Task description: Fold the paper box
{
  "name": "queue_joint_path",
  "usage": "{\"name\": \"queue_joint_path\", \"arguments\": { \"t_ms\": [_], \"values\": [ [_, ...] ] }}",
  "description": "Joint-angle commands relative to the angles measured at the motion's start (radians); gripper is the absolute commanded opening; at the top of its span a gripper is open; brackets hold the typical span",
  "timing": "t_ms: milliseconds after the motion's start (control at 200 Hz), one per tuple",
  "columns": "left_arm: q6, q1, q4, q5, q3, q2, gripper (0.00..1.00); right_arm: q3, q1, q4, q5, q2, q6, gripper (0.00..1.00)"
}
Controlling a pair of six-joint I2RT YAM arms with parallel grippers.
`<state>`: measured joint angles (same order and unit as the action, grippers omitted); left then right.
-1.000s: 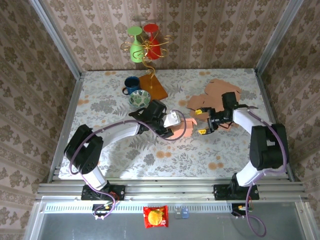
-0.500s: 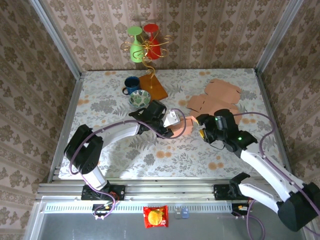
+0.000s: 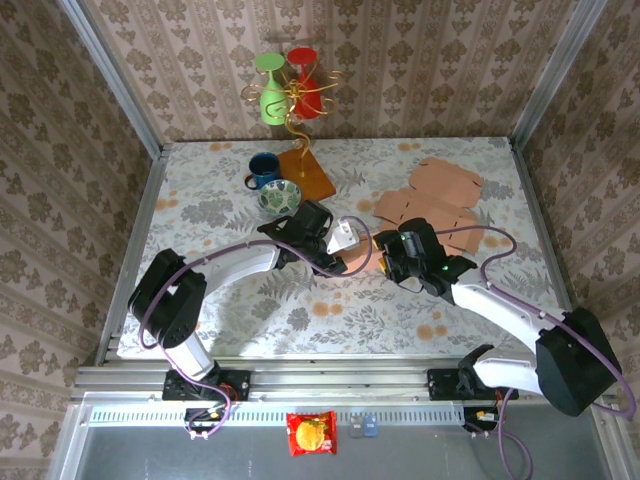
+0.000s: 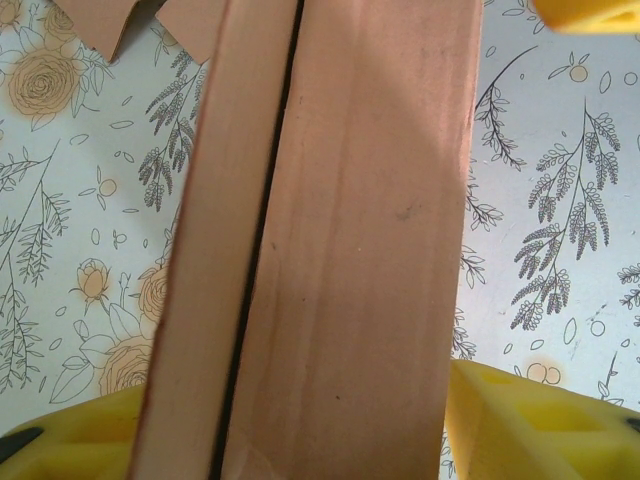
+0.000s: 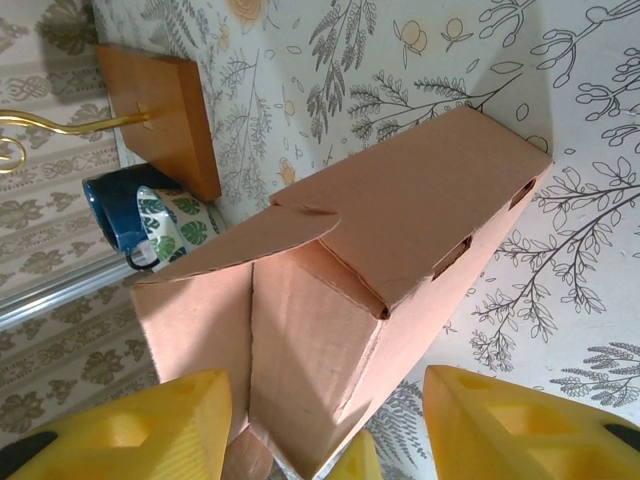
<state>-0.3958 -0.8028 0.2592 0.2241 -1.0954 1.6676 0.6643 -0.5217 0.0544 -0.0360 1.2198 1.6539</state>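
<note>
One salmon-brown cardboard box (image 3: 357, 258), half formed, sits mid-counter (image 3: 250, 300) at the centre of the top view, between the two arms.

Grip: left pincer (image 4: 300, 435) is clamped across the box body, with a yellow pad against each side wall. The right pincer (image 5: 325, 425) has its jaws apart and straddles the near end of the box. A strip of counter shows between its right-hand pad and the cardboard, so no hold there yet.

Step, as I read it: closing up the end. The walls are raised, and a seam between two panels shows in the left wrist view. A rounded tuck flap (image 5: 260, 235) stands loose, jutting toward the left of the right wrist frame. The next move likely calls for the right pincer to press that flap down and in while the left steadies the body. Too hard a pinch could crush the walls.

Orientation: the long axis runs bottom to top of the left wrist frame, leaning slightly right. In the right wrist view it runs lower left to upper right, far end at upper right.

Outward: flat cardboard blanks (image 3: 430, 195) upper right; dark blue mug (image 3: 262, 167), leaf-patterned bowl (image 3: 279, 197) and wooden stand base (image 3: 312, 172) upper centre.
</note>
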Motion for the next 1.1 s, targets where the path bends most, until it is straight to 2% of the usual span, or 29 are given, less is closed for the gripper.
{"name": "queue_joint_path", "arguments": {
  "t_ms": [0,235,380,505,590,685,880,975,1095],
  "values": [
    [0.011,-0.001,0.03,0.005,-0.021,0.012,0.6,-0.022,-0.005,-0.036,0.034,0.032,0.017,0.52],
    [0.008,-0.003,0.034,0.007,-0.028,0.014,0.6,-0.013,-0.003,-0.049,0.023,0.104,-0.003,0.45],
    [0.006,-0.003,0.034,0.005,-0.029,0.011,0.6,-0.002,-0.003,-0.039,0.019,0.128,-0.014,0.37],
    [0.003,-0.003,0.037,0.003,-0.03,0.012,0.6,0.006,-0.003,0.0,0.019,0.126,-0.013,0.26],
    [0.0,-0.003,0.037,0.006,-0.03,0.011,0.6,0.011,-0.003,0.022,0.015,0.112,-0.015,0.26],
    [-0.005,-0.003,0.037,0.006,-0.028,0.008,0.59,0.029,-0.001,0.065,0.018,0.079,-0.047,0.34],
    [-0.022,-0.004,0.034,0.011,-0.026,0.001,0.57,0.116,0.063,0.217,-0.019,-0.016,-0.308,0.47],
    [-0.034,-0.004,0.034,0.017,-0.026,0.0,0.56,0.175,0.143,0.335,-0.055,-0.053,-0.568,0.47],
    [-0.059,-0.004,0.034,0.033,-0.024,-0.009,0.55,0.225,0.293,0.406,-0.218,-0.068,-0.921,0.45]
  ]
}}
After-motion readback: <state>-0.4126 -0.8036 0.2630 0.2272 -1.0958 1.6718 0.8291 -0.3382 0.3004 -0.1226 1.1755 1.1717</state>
